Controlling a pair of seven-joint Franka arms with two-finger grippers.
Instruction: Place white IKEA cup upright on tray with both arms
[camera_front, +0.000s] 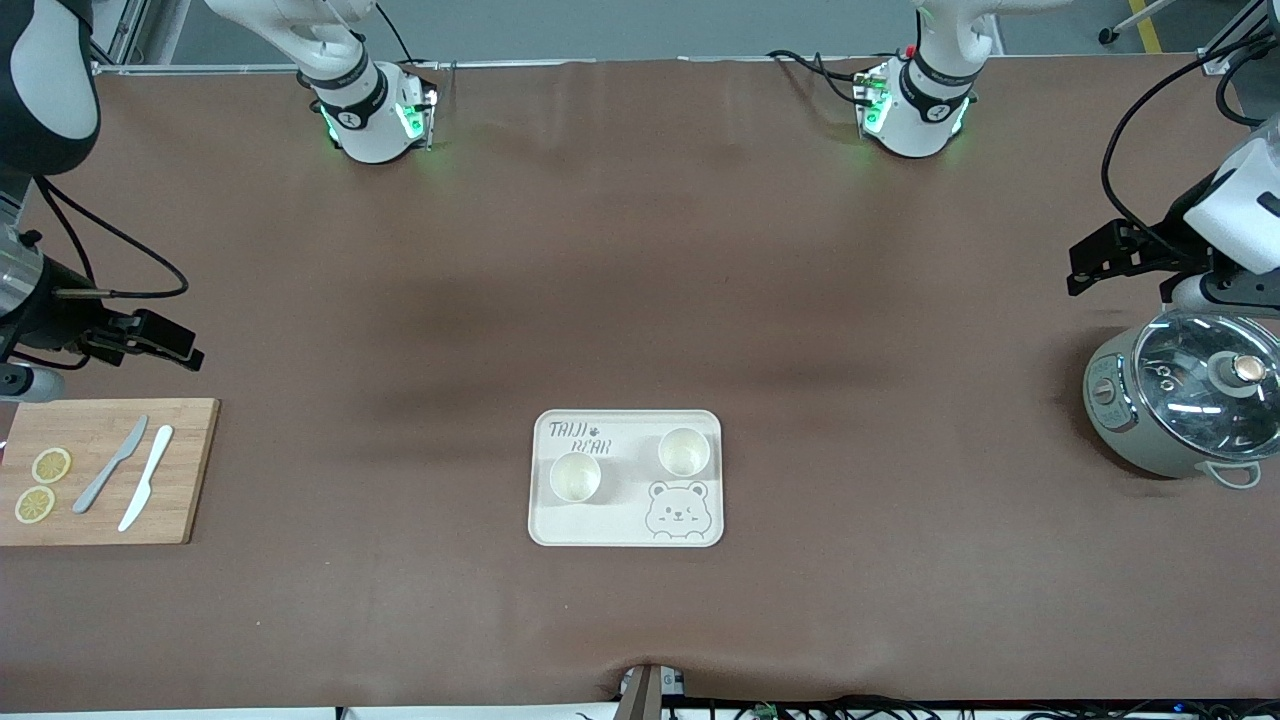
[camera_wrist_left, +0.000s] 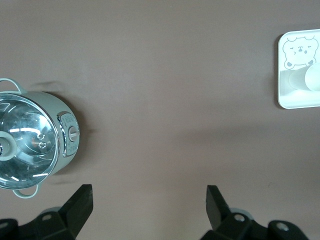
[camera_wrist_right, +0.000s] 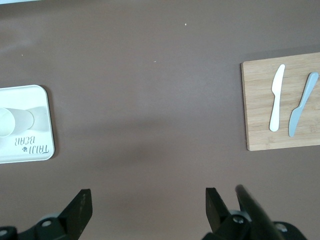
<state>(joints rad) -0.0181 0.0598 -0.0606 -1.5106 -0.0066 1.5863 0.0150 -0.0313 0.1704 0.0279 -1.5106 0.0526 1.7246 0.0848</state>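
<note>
The cream tray (camera_front: 612, 518) with "TAIJI BEAR" lettering lies in the middle of the table, toward the front camera. Two white cups stand upright on it: one (camera_front: 575, 476) toward the right arm's end, the other (camera_front: 684, 451) toward the left arm's end. My left gripper (camera_front: 1078, 270) is open and empty over the table beside the pot. My right gripper (camera_front: 188, 352) is open and empty over the table beside the cutting board. The left wrist view shows its open gripper (camera_wrist_left: 149, 197) and the tray's edge (camera_wrist_left: 287, 100). The right wrist view shows its open gripper (camera_wrist_right: 148, 200) and the tray (camera_wrist_right: 46, 120).
A grey-green pot with a glass lid (camera_front: 1185, 402) stands at the left arm's end. A wooden cutting board (camera_front: 100, 470) with two knives and lemon slices lies at the right arm's end. Brown table surface surrounds the tray.
</note>
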